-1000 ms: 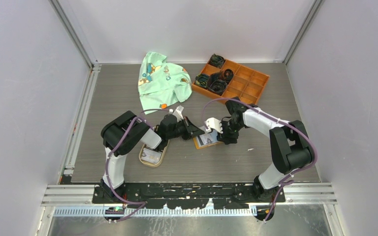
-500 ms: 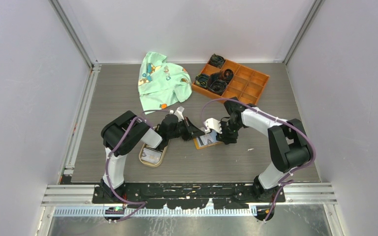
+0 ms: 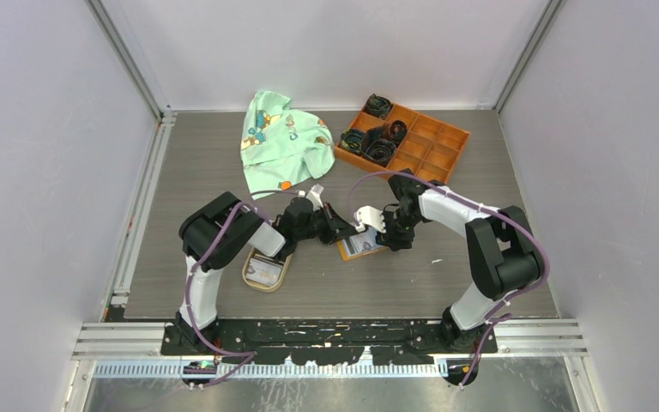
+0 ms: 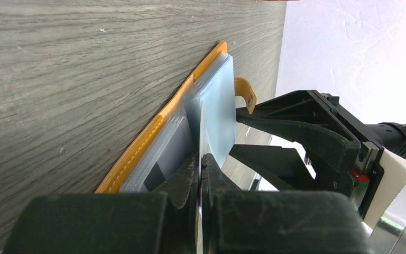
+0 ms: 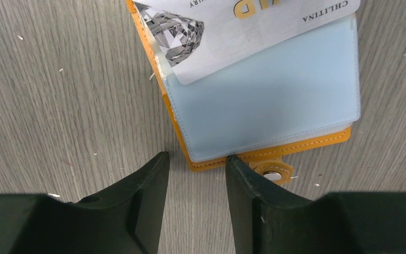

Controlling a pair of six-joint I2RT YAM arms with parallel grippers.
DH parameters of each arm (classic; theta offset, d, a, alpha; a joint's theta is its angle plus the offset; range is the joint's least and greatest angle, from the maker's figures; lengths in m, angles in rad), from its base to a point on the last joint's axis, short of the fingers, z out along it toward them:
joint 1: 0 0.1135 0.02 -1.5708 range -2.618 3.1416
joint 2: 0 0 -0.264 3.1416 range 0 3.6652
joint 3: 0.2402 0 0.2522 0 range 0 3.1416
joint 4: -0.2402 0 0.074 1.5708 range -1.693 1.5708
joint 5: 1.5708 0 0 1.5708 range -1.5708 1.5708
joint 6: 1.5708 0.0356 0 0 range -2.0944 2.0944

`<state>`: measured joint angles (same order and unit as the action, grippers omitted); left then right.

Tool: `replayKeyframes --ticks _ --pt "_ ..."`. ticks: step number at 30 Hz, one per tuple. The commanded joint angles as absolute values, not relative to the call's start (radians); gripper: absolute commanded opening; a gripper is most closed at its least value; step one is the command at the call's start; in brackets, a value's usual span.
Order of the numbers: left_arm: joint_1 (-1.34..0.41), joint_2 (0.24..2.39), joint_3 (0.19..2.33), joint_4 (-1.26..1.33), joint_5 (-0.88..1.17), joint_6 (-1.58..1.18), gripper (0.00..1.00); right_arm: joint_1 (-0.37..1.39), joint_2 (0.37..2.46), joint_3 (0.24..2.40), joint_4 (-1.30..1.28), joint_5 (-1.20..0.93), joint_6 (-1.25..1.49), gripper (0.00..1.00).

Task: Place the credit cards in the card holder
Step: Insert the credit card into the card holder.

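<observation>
Credit card point(image 5: 227, 26) first: the white plastic one with a grey faceted diamond print is held over a pale blue translucent sleeve of the small orange folding card holder point(image 5: 264, 106). On it I can read "CHLITINA" in small black capitals. The large gold letters beside it are cut off by the frame edge.

Compared with a second ago, my left arm has crept a touch toward the holder and the right jaws have narrowed slightly. The holder lies on the same spot, between the two arms.

My left gripper point(image 4: 201, 164) is fully closed and pinches the card, which shows only as a thin edge-on sliver in the left wrist view. My right gripper point(image 5: 193, 164) stands about half open, with the holder's orange corner in the gap. One black fingertip point(image 5: 248, 180) sits at the holder's stitched orange edge, beside the round metal snap button point(image 5: 269, 170) on its tab. I cannot tell whether it presses down.

The holder lies open on the grey wood-grain table point(image 3: 480, 257). Under my left arm is a tan oval dish point(image 3: 262, 289) with more flat cards point(image 3: 266, 270) in it. At the back lie a crumpled mint-green printed cloth point(image 3: 283, 142) and an orange compartmented tray point(image 3: 442, 142) holding dark coiled items.
</observation>
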<state>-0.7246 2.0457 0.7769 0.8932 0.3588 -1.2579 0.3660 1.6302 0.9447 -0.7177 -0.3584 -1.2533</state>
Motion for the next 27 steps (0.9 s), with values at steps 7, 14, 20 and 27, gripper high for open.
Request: replayKeyframes --ticks 7,14,20,27 --pt "-0.729 2.077 0.802 0.894 0.375 -1.268 0.00 0.379 1.641 0.977 -0.727 -0.373 -1.241 0.48" --pt "-0.729 2.070 0.791 0.881 0.391 -1.291 0.00 0.380 1.641 0.977 -0.727 -0.371 -1.238 0.48" --pt "-0.728 2.078 0.792 0.849 0.396 -1.329 0.00 0.382 1.641 0.978 -0.726 -0.368 -1.237 0.48" --pt "-0.726 2.072 0.788 0.814 0.382 -1.332 0.00 0.383 1.646 0.979 -0.727 -0.365 -1.236 0.48"
